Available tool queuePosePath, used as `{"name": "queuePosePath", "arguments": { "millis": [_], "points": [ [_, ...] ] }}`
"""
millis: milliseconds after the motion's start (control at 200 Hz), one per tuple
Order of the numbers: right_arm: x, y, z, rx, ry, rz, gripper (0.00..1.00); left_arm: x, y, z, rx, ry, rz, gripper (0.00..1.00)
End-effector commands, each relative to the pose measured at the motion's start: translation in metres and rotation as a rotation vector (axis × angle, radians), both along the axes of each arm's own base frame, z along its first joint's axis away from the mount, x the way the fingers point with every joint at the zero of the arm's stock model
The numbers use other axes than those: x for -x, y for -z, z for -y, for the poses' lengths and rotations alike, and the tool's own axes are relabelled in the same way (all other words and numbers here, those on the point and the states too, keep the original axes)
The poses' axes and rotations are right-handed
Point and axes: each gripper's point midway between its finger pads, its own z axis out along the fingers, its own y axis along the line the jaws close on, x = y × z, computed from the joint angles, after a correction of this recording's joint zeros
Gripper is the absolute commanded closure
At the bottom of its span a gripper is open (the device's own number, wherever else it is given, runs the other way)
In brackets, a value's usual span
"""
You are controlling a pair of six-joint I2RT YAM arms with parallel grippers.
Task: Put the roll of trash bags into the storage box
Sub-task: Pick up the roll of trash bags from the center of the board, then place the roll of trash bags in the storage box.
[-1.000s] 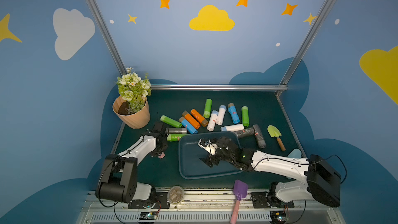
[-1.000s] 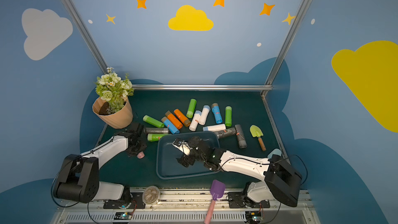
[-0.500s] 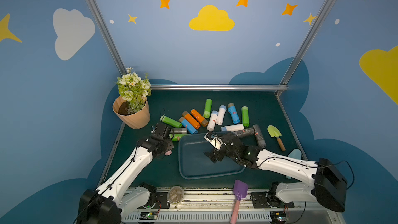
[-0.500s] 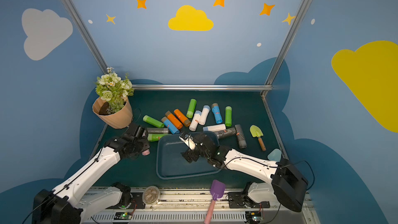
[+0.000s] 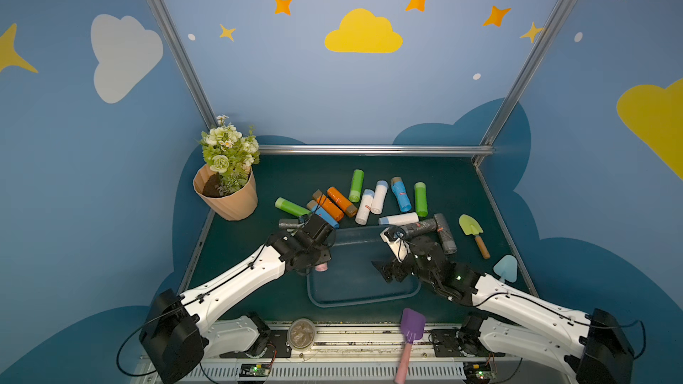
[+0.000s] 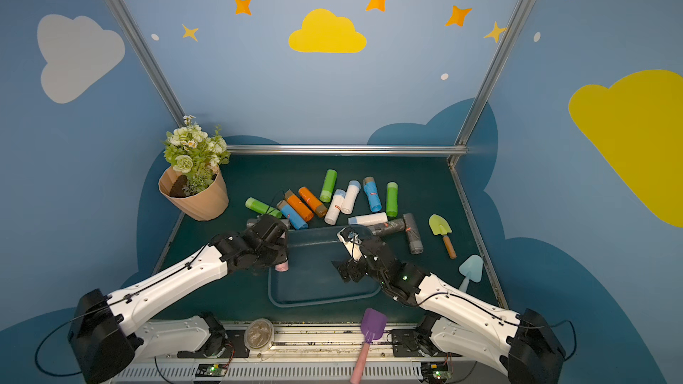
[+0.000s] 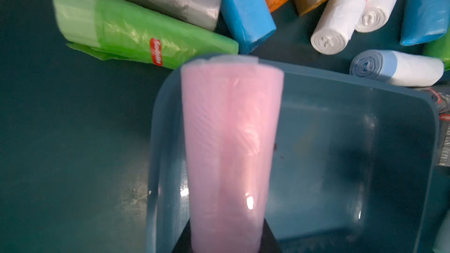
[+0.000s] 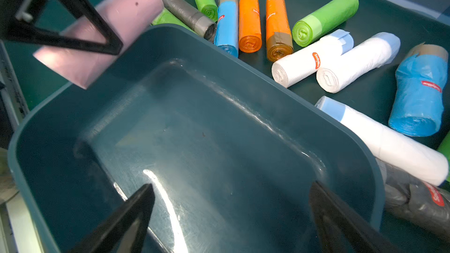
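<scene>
Jaws: left gripper hugs the pink roll, right gripper gapes empty; best clear the box rim at nine o'clock, then drop.

We find the storage box at the front of the tabletop, loose rolls just behind it, the flower pot back left, a trowel to its right, and the roll of trash bags over its left rim.

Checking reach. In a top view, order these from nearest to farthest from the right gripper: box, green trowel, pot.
1. box: beneath the open right gripper.
2. green trowel: off to the right, farther back.
3. pot: back-left corner, across the box.
</scene>
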Motion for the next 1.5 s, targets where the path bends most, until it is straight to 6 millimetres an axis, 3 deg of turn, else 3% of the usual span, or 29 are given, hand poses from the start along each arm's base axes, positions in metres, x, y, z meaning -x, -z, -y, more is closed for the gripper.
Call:
{"name": "queuePosePath", "arguments": {
  "millis": [0, 285, 801, 1246, 1497],
  "points": [
    [0.010, -0.014, -0.013, -0.094, -0.072, -0.019, 0.03, -0.006, 0.002, 0.000, -0.049, -0.034, 0.015, 0.71],
    [0.010, -0.013, -0.014, -0.090, -0.078, -0.027, 0.03, 0.000, 0.029, -0.002, -0.096, -0.048, -0.031, 0.70],
    [0.007, -0.002, -0.015, -0.060, -0.073, -0.048, 0.03, 0.009, 0.057, -0.014, -0.173, -0.064, -0.060, 0.69],
    [0.026, 0.024, -0.044, 0.027, -0.259, -0.184, 0.03, 0.009, 0.072, -0.012, -0.214, -0.042, -0.099, 0.68],
    [0.025, 0.022, -0.042, 0.012, -0.245, -0.157, 0.03, 0.009, 0.083, -0.007, -0.231, -0.019, -0.135, 0.68]
  ]
}}
